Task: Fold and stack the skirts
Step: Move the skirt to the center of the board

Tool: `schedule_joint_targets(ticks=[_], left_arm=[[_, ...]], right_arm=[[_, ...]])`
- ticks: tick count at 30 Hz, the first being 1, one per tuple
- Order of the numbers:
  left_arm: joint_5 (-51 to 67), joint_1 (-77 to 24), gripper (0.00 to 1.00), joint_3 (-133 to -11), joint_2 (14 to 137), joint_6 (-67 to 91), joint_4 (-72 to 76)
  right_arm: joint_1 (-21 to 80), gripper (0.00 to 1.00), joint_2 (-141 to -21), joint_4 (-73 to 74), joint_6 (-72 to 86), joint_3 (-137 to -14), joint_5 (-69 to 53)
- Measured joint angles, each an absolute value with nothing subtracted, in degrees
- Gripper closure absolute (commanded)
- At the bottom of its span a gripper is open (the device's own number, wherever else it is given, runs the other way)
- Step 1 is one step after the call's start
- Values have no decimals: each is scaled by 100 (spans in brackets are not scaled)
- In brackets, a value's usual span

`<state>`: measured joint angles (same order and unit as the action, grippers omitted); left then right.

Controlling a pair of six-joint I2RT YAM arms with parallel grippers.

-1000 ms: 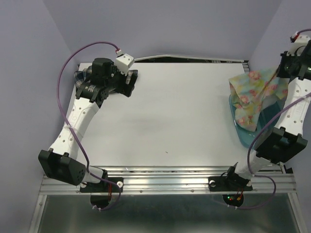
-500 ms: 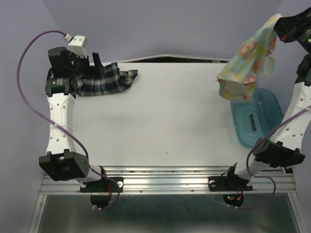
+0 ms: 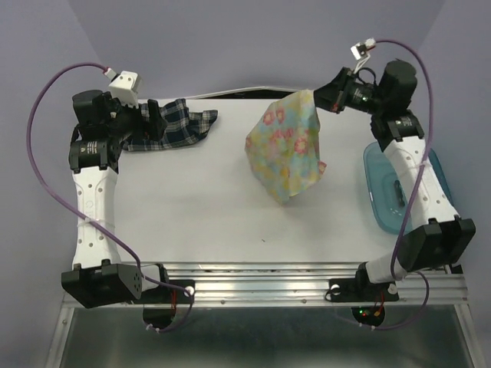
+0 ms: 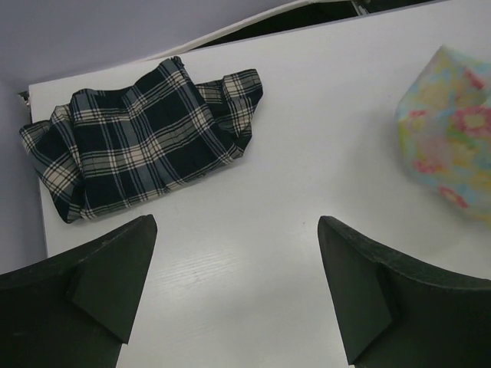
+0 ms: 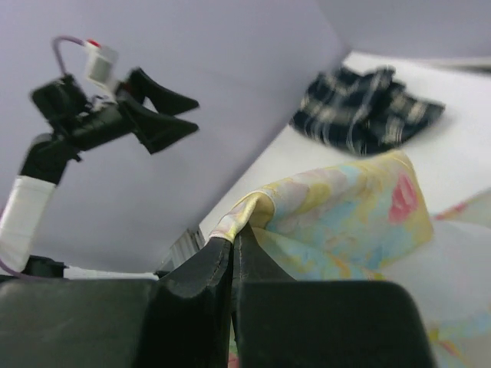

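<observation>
Tabletop (image 3: 192,215) versus a second ago: floral skirt (image 3: 288,153) is out of the teal bin (image 3: 381,215), now cloth-free, and hangs mid-table pinched in the closed right fingers (image 5: 230,253); left fingers (image 4: 107,268), wide apart and empty, hover beside the released plaid skirt (image 4: 142,142), so folding likely starts next.

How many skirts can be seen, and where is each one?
2. The plaid skirt lies crumpled at the table's far left corner, near the open left gripper. The floral skirt hangs from the shut right gripper over the table's far middle. No other shows.
</observation>
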<state>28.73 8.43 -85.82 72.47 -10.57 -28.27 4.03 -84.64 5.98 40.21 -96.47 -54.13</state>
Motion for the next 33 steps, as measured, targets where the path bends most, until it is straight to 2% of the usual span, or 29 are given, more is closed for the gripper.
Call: schedule_joint_targets(ticks=[4,12,17,21,22,24,27,29,32,33], left_arm=[[2926,843,4,-8475,7113,-1221,-2965],[3065,843,9,-8136,7085,-1769,-3509],[3264,797,11,-7142,6810,-2488,-4027],[3197,440,10,-6283,6493,-2759,-4174],[3135,204,10,-6106,6427,-2788,-4174],[2995,-228,10,-5948,6386,-2764,-4034],[2611,-1214,10,-5789,6458,-2596,-3621],[2386,-1872,10,-5767,6689,-2508,-3409],[1940,-2762,10,-5739,7181,-2613,-3168],[1776,-3046,10,-5697,7356,-2733,-3122]], right_arm=[[967,99,-8569,923,3603,-8678,-5105],[1280,99,-9620,1100,2469,-8270,-3682],[1273,99,-10003,1131,1925,-7559,-2283],[1269,99,-10005,1155,1719,-7013,-1859],[1269,89,-10005,1146,1708,-6873,-1833],[1269,79,-10005,1234,1712,-6628,-1839],[1269,43,-10018,1485,1651,-6569,-1859],[1271,29,-10018,1662,1535,-6608,-1839],[1271,19,-10014,2209,1164,-6836,-1693],[1271,19,-9996,2460,996,-6967,-1623]])
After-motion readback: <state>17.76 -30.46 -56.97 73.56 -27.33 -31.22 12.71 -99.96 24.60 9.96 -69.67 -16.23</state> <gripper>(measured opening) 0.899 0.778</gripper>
